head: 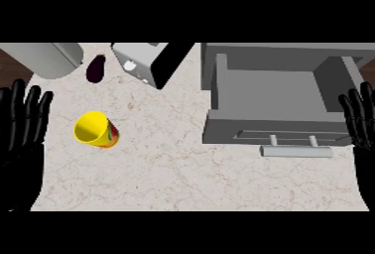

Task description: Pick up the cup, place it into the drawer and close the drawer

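The yellow cup [95,129] stands on the worktop [190,173] at the left, its mouth open upward and slightly tilted. The grey drawer [271,101] at the right is pulled open, its handle [296,148] in front.

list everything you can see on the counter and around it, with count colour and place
cup: 1, yellow with a red and green outside, left part of the counter, tilted so its open mouth shows
drawer: 1, grey, open and empty, right side, with a pale handle on its front
eggplant: 1, dark purple, back left of the counter
round container: 1, grey, back left corner, cut off by the view's edge
toaster-like appliance: 1, light grey, back centre, with a black panel beside it
counter: 1, pale marbled stone, fills the view
left hand: 1, black, open, fingers up, resting at the left edge
right hand: 1, black, open, fingers up, resting at the right edge
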`<state>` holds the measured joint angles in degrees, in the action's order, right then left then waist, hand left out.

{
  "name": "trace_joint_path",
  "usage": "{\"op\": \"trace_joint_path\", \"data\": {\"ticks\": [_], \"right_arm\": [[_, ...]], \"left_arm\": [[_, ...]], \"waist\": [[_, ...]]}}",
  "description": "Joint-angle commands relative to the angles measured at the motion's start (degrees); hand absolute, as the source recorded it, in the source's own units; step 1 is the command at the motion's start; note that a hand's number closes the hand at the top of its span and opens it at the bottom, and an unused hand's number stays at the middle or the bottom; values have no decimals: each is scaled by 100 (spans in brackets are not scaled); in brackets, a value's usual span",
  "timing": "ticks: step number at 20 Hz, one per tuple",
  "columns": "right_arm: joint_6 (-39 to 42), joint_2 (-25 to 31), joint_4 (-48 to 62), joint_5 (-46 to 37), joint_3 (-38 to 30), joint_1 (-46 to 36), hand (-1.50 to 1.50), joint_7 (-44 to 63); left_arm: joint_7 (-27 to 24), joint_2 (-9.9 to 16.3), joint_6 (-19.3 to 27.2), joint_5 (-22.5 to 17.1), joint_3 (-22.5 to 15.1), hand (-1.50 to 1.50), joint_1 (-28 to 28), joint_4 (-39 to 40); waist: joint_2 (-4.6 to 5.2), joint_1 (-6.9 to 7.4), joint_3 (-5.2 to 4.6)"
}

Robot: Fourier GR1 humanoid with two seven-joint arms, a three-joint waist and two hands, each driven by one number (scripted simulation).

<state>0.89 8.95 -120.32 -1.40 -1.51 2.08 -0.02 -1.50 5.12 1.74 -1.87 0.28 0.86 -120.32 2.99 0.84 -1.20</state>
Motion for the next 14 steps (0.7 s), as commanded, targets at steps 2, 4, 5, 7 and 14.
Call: {"op": "trace_joint_path", "data": {"ticks": [2,4,5,7,14], "right_arm": [[178,51,-204,211,26,-75,-150,224],[-79,-315,65,-47,289,-127,-150,-192],[-39,-308,86,61,223,-151,-150,-267],[462,-43,92,423,467,-92,-150,404],[408,-24,749,586,149,-1111,-150,827]], "left_arm": [[-14,441,-675,-739,418,-150,-99,321],[-162,874,-1460,-1392,608,-150,112,305],[-355,1048,-1651,-1444,715,-150,-382,823],[575,744,-1479,-2289,777,-150,-117,1173],[385,1362,-2148,-2904,1562,-150,-1150,2913]], "waist": [[-299,-93,116],[-299,-37,114],[-281,-116,114],[-262,-94,108],[-278,-100,116]]}}
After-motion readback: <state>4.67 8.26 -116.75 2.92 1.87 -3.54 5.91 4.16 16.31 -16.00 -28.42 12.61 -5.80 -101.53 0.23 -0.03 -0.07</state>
